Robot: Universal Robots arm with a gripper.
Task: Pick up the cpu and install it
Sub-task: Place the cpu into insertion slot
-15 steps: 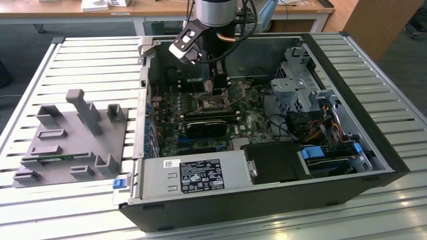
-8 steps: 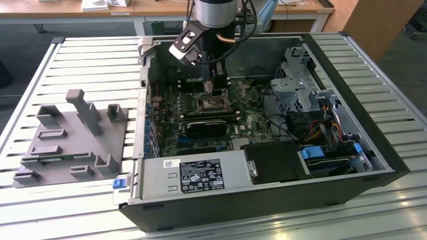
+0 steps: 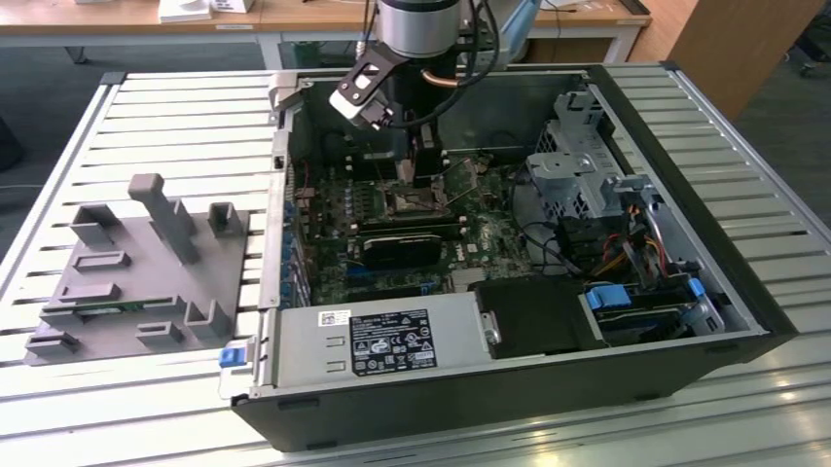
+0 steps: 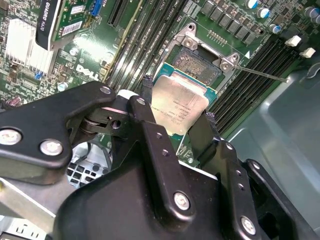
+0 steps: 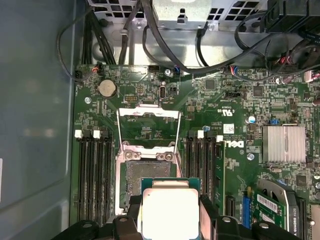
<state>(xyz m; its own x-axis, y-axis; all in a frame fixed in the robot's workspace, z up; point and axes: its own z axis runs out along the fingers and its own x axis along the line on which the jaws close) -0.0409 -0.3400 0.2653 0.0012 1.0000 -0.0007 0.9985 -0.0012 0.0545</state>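
Observation:
The cpu (image 4: 181, 106) is a flat square chip with a silver top and a green edge. My gripper (image 4: 178, 114) is shut on it, one black finger (image 4: 146, 97) on each of two opposite sides. It hangs just above the open socket (image 4: 199, 61) on the green motherboard, partly overlapping it. In the first wrist view the cpu (image 5: 170, 212) sits over the near edge of the socket (image 5: 149, 176), whose metal load frame (image 5: 148, 114) is flipped open. In the exterior view the gripper (image 3: 423, 167) reaches down into the open computer case above the socket (image 3: 415, 202).
The case wall (image 3: 727, 292) rings the board. A grey power supply (image 3: 377, 341) lies at the front, a black card (image 3: 409, 243) near the socket, and drive cages with cables (image 3: 610, 195) on the exterior view's right. A grey fixture (image 3: 143, 272) stands outside on the slatted table.

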